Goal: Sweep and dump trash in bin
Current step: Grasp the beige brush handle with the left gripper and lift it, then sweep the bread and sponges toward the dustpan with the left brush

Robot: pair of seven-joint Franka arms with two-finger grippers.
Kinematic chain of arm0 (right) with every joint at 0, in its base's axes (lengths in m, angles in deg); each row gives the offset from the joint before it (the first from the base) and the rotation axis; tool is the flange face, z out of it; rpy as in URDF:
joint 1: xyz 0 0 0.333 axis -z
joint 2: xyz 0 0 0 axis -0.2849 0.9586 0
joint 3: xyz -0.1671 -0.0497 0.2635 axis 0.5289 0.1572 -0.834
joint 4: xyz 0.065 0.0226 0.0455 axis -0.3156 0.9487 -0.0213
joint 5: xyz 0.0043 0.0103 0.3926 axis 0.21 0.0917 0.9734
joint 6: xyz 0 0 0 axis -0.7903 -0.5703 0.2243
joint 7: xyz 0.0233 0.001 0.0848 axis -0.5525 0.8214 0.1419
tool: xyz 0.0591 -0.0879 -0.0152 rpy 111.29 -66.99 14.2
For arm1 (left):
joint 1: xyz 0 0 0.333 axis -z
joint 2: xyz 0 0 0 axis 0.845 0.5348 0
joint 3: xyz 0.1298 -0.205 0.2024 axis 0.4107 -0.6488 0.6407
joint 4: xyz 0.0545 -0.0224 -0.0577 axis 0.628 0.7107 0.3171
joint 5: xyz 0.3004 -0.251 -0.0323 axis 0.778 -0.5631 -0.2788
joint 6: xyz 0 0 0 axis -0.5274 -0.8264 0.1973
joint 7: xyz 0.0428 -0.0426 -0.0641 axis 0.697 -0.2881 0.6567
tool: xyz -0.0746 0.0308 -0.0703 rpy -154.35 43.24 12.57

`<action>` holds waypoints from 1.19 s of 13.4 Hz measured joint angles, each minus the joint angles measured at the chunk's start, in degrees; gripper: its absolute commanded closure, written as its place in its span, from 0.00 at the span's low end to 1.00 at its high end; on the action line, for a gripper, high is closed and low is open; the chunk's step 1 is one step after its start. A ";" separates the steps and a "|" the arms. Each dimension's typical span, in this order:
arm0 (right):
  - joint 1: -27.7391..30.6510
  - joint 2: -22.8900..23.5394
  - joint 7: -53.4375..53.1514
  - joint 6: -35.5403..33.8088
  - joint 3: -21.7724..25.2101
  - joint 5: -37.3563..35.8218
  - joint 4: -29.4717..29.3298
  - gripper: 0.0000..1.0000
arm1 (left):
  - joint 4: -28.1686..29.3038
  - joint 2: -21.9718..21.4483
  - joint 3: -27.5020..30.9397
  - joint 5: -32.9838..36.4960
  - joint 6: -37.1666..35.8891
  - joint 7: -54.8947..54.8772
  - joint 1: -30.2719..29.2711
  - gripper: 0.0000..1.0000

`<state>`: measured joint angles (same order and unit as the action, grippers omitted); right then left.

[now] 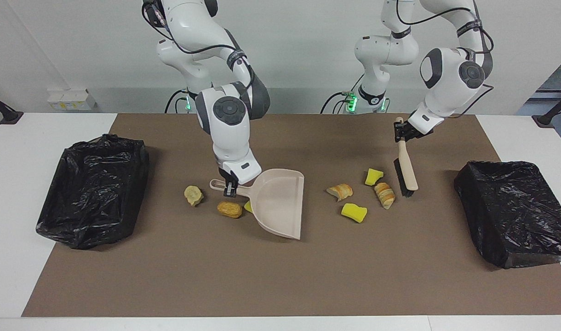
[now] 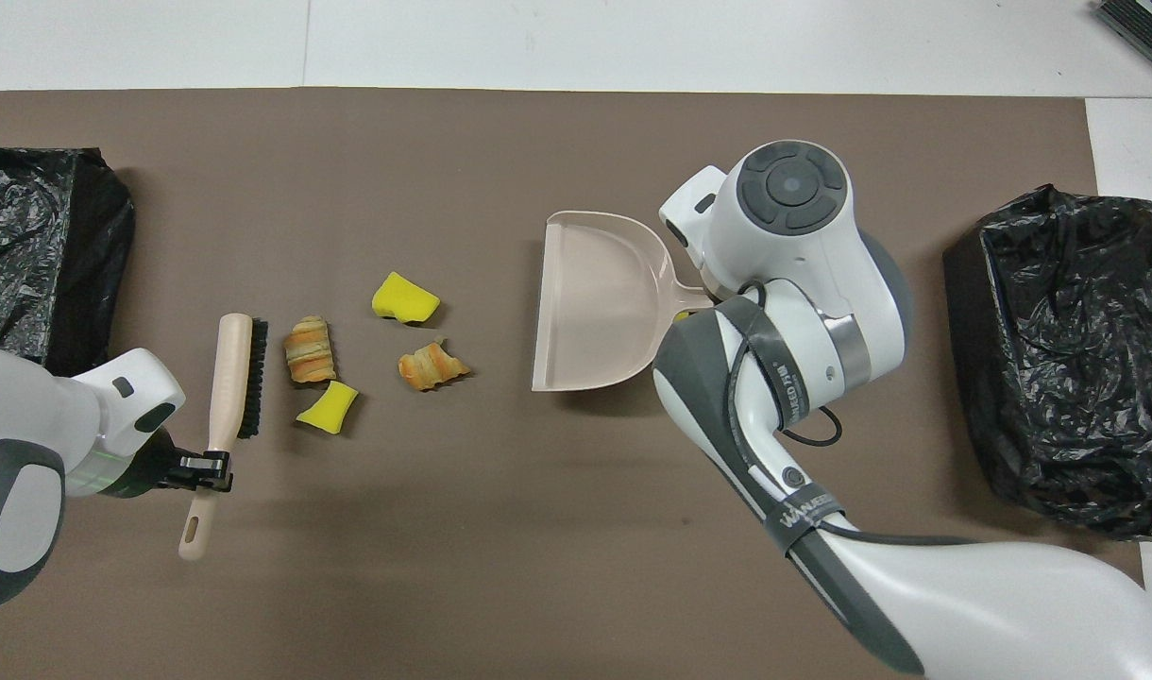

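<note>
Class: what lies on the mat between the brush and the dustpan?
Four scraps: two yellow sponge chunks and two bread pieces, between brush and dustpan, clearest overhead.

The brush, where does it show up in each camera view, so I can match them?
Facing view: the brush is right of centre, beside the striped bread piece, handle held by the left claw.
Overhead view: the brush is left of centre.
Shared landmark: the striped bread piece right beside its bristles.

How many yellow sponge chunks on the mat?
3. Two lie in the cluster beside the brush: one nearer the robots, one farther. A third peeks from under the dustpan, mostly hidden.
</note>
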<state>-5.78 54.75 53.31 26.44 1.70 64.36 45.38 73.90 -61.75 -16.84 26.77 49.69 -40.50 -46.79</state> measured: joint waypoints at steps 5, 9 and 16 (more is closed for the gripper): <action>-5.26 0.74 -0.09 0.10 -0.06 -1.74 1.93 1.00 | 1.58 5.00 -1.30 -0.02 6.91 10.44 0.95 1.00; -6.91 2.31 -3.13 1.12 -0.04 -2.56 1.97 1.00 | 1.58 6.75 -1.69 -0.06 11.78 12.87 2.88 1.00; -6.91 2.43 -3.41 1.63 0.03 -2.62 1.97 1.00 | 1.06 7.51 -1.98 -2.25 13.42 13.02 6.82 1.00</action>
<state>-12.69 57.19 49.90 28.07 1.73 61.74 47.35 74.96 -54.24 -18.83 24.51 63.11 -27.48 -39.97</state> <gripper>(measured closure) 0.683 0.736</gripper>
